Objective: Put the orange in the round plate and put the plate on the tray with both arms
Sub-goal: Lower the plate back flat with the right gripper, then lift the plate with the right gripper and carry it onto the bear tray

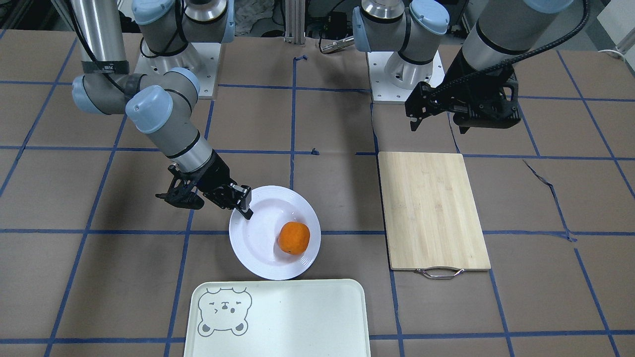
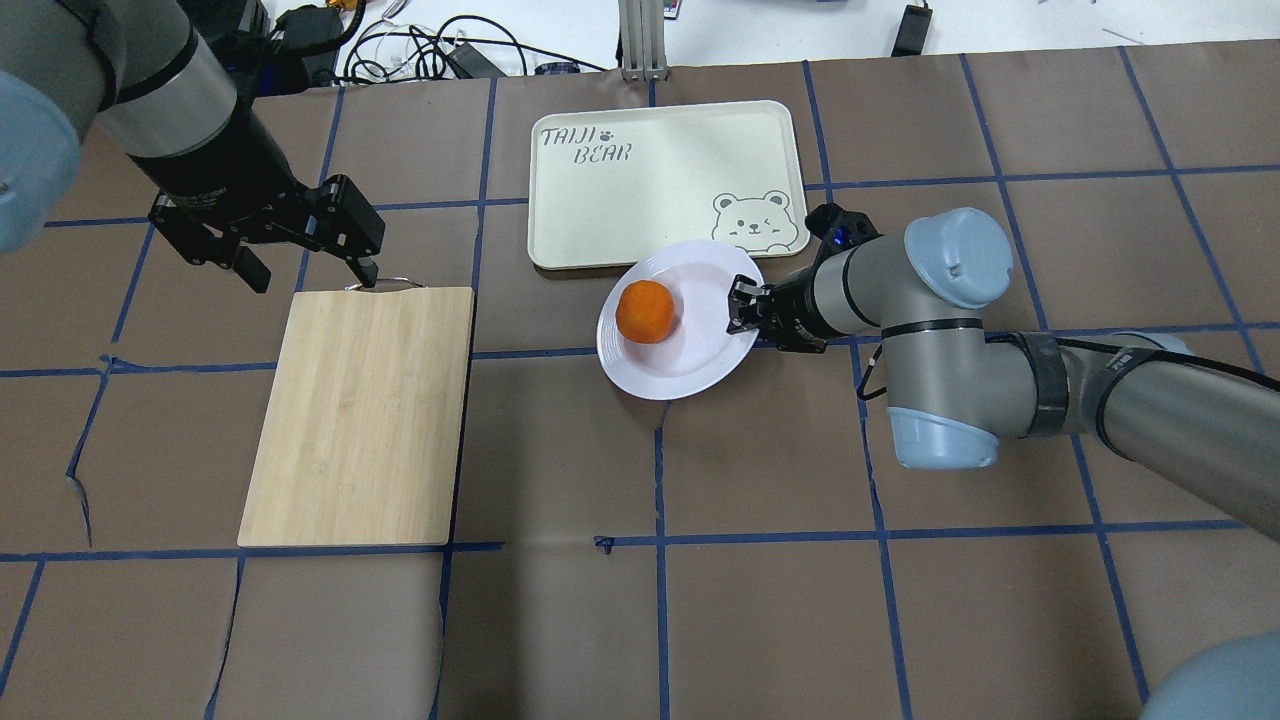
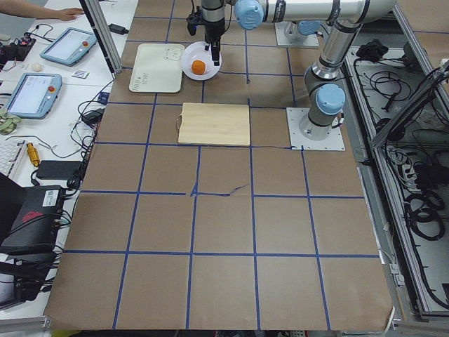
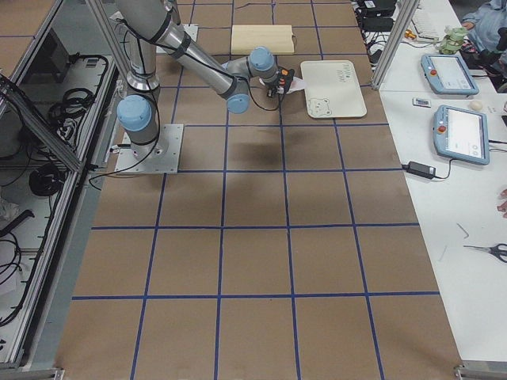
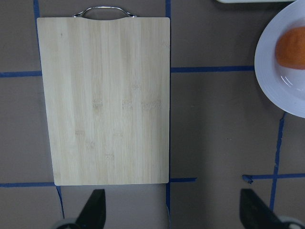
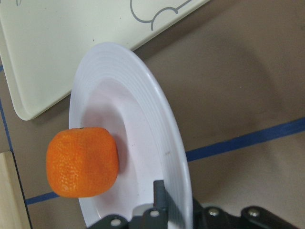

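The orange [image 1: 293, 238] lies in the round white plate [image 1: 258, 253], toward the side away from my right gripper [image 1: 245, 204]. That gripper is shut on the plate's rim, one finger [image 6: 159, 198] on top and the other hidden beneath. The plate [image 2: 700, 360] sits right beside the tray [image 2: 660, 190], near its bear-face corner. The right wrist view shows the orange [image 6: 82, 161], the plate [image 6: 128, 109] and the tray [image 6: 71, 43] close up. My left gripper [image 2: 305, 268] hangs open above the table by the cutting board, holding nothing; its fingertips [image 5: 95, 210] stand wide apart.
A bamboo cutting board [image 2: 360, 415] with a metal handle [image 2: 385, 284] lies flat on the robot's left side. Brown table covering with blue tape lines lies all around. The side views show tablets, cables and tools on benches beyond the table's far edge.
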`<state>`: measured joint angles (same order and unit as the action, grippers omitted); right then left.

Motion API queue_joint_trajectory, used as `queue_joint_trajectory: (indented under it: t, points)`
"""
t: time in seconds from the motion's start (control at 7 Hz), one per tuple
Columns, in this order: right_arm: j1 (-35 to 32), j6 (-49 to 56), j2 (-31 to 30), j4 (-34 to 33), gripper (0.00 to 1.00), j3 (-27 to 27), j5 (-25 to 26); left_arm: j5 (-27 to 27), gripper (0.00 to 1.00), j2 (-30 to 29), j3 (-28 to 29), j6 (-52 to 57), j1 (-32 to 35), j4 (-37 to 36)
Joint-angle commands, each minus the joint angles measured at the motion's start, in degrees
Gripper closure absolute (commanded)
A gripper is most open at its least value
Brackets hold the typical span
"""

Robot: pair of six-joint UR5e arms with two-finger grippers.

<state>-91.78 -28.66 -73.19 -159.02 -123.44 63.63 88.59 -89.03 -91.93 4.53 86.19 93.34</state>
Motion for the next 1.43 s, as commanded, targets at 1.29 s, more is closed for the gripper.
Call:
queue_joint_trajectory:
  t: [1.29]
  points:
    - [1.4,-3.5,10.3,19.0,1.0,32.6,-7.7,0.0,0.0,-0.2,-0.1,0.0,-0.1,0.1]
